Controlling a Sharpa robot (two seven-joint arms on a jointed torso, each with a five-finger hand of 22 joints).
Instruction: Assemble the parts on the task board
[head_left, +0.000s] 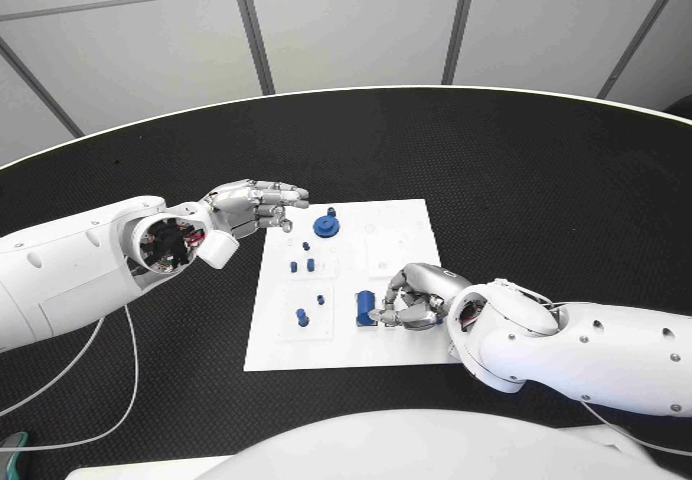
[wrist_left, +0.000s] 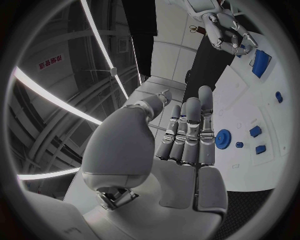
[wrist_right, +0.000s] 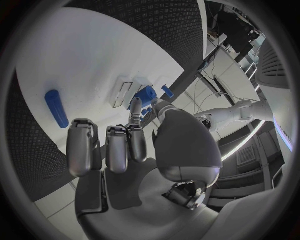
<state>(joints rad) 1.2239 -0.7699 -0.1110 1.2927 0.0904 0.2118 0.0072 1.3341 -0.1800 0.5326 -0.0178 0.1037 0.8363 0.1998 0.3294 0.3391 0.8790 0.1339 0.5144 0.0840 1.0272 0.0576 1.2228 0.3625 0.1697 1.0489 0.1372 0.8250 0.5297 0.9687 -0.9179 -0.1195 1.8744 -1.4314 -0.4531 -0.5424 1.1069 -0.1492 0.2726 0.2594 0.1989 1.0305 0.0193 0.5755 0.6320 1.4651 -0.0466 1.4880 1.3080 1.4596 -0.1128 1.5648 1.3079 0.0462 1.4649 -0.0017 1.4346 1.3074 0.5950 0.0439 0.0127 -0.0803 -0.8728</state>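
Note:
The white task board lies mid-table. A round blue part stands near its far left corner, and small blue parts sit in sockets down its left side. A longer blue part lies near the board's near half. My right hand hovers low just right of it, fingers curled in with nothing seen inside them; whether the tips touch it I cannot tell. In the right wrist view that part lies right at the thumb and index fingertips. My left hand hangs over the board's far left corner, fingers straight, holding nothing.
Black table mat surrounds the board on all sides. The left wrist view shows the left hand above the round part, with the right hand beyond. A thin white cable trails under my left arm.

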